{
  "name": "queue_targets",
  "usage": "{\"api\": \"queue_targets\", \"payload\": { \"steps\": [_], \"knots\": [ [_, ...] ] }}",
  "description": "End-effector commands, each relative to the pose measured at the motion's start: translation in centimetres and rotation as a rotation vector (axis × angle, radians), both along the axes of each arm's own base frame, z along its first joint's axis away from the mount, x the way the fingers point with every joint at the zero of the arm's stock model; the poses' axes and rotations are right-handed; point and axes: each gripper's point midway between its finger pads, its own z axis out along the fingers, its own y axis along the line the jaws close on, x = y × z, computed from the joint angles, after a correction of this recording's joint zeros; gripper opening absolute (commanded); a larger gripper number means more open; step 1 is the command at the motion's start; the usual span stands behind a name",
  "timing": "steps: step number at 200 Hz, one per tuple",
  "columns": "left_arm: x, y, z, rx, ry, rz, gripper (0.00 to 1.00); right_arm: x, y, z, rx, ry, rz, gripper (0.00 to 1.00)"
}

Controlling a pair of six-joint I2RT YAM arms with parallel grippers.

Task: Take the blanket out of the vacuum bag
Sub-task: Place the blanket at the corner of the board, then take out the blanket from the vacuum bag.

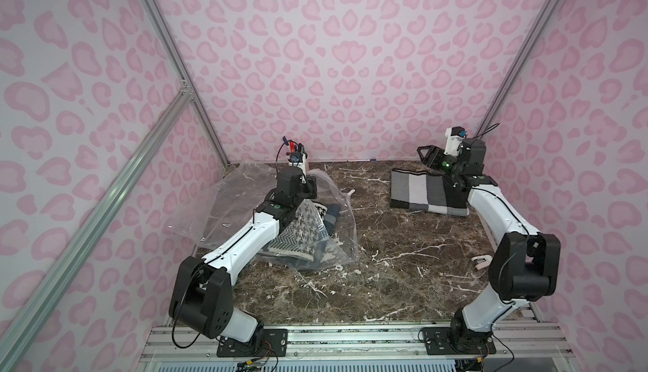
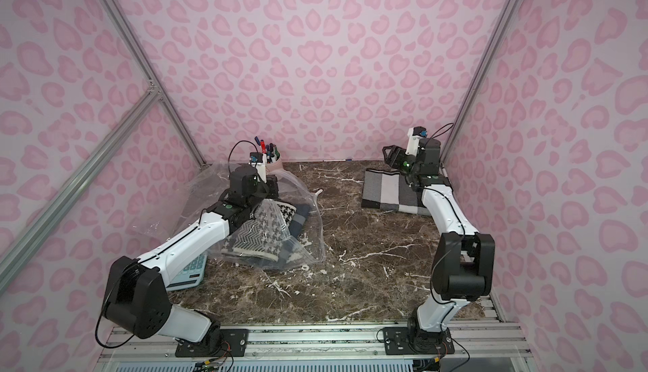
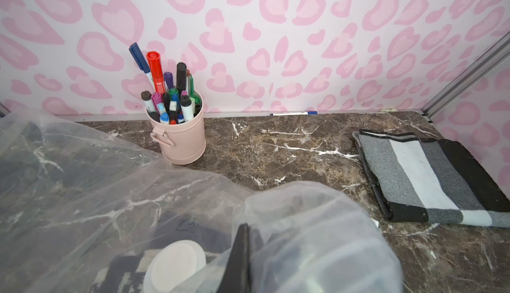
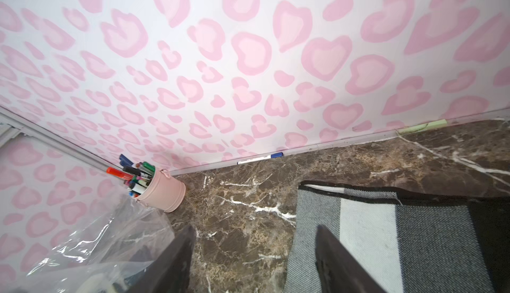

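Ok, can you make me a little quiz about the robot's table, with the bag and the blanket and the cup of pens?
1. Fill in the gap with inside or outside: the folded grey blanket lies ___ the clear bag.
2. True or false: the pink cup is empty.
3. Pick one. The left gripper is shut on: A the blanket; B the bag; C the cup.

Key: 1 outside; 2 false, it is full of pens; 3 B.
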Motion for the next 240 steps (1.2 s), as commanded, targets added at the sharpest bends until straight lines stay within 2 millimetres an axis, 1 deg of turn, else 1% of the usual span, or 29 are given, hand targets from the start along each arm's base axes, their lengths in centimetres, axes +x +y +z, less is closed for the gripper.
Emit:
{"api": "queue_targets", "payload": {
  "steps": [1, 5, 10, 11, 13, 20, 35, 43, 52, 58, 65, 82, 105, 115, 140, 173, 177, 204, 227, 240],
  "knots": [
    [0.6, -0.6, 1.4, -0.007, -0.060, -0.026, 0.04, -4.5, 4.8, -2.2, 0.063, 0.112, 0.141, 0.70],
    [0.6, -0.6, 1.5, -0.010, -0.068, -0.026, 0.04, -5.4, 6.1, -2.2, 0.082, 0.111, 0.171, 0.70],
    [0.6, -0.5, 1.7, -0.014, -0.076, -0.023, 0.04, -6.8, 7.7, -2.6, 0.108, 0.121, 0.209, 0.69],
    [0.6, -0.5, 1.6, -0.014, -0.076, -0.023, 0.04, -6.9, 7.7, -2.7, 0.113, 0.123, 0.208, 0.69],
    [0.6, -0.5, 1.6, -0.015, -0.077, -0.024, 0.04, -7.4, 8.3, -2.8, 0.121, 0.123, 0.220, 0.69],
    [0.5, -0.5, 1.7, -0.019, -0.086, -0.025, 0.04, -9.3, 10.7, -3.3, 0.143, 0.133, 0.259, 0.69],
    [0.2, -0.6, 1.3, -0.021, -0.089, -0.031, 0.04, -13.0, 15.4, -4.9, 0.183, 0.165, 0.331, 0.69],
    [0.1, -0.5, 1.2, -0.016, -0.084, -0.032, 0.04, -14.8, 17.5, -5.7, 0.200, 0.181, 0.368, 0.69],
    [-0.1, -0.6, 1.0, -0.011, -0.079, -0.036, 0.04, -16.4, 19.4, -6.7, 0.208, 0.206, 0.393, 0.69],
    [-0.2, -0.5, 1.0, -0.008, -0.078, -0.037, 0.04, -17.2, 20.2, -7.3, 0.205, 0.217, 0.399, 0.69],
    [-0.5, -0.4, 1.0, -0.007, -0.080, -0.036, 0.04, -18.2, 21.3, -7.8, 0.206, 0.223, 0.424, 0.69],
    [-1.1, 0.0, 1.5, 0.001, -0.094, -0.031, 0.04, -20.0, 23.4, -8.6, 0.236, 0.242, 0.474, 0.70],
    [-1.8, 0.7, 2.1, 0.027, -0.101, -0.018, 0.04, -21.1, 25.5, -9.6, 0.245, 0.253, 0.510, 0.71],
    [-2.2, 1.0, 2.4, 0.031, -0.104, -0.017, 0.04, -21.2, 26.1, -9.8, 0.250, 0.250, 0.521, 0.71],
    [-3.2, 1.7, 2.0, 0.042, -0.102, 0.000, 0.04, -21.2, 27.7, -10.4, 0.287, 0.239, 0.544, 0.71],
    [-3.8, 2.1, 1.5, 0.048, -0.101, 0.007, 0.04, -21.1, 30.2, -12.2, 0.329, 0.273, 0.586, 0.72],
    [-3.9, 2.2, 1.5, 0.046, -0.102, 0.009, 0.04, -21.1, 30.6, -12.7, 0.327, 0.283, 0.592, 0.72],
    [-4.2, 2.3, 1.2, 0.042, -0.101, 0.009, 0.04, -21.2, 32.8, -14.2, 0.317, 0.304, 0.624, 0.72],
    [-4.4, 2.3, 0.9, 0.038, -0.099, 0.007, 0.04, -21.2, 34.0, -15.6, 0.304, 0.320, 0.633, 0.72],
    [-4.4, 2.1, 0.9, 0.035, -0.095, 0.000, 0.04, -21.0, 34.3, -16.4, 0.307, 0.324, 0.625, 0.72]
  ]
}}
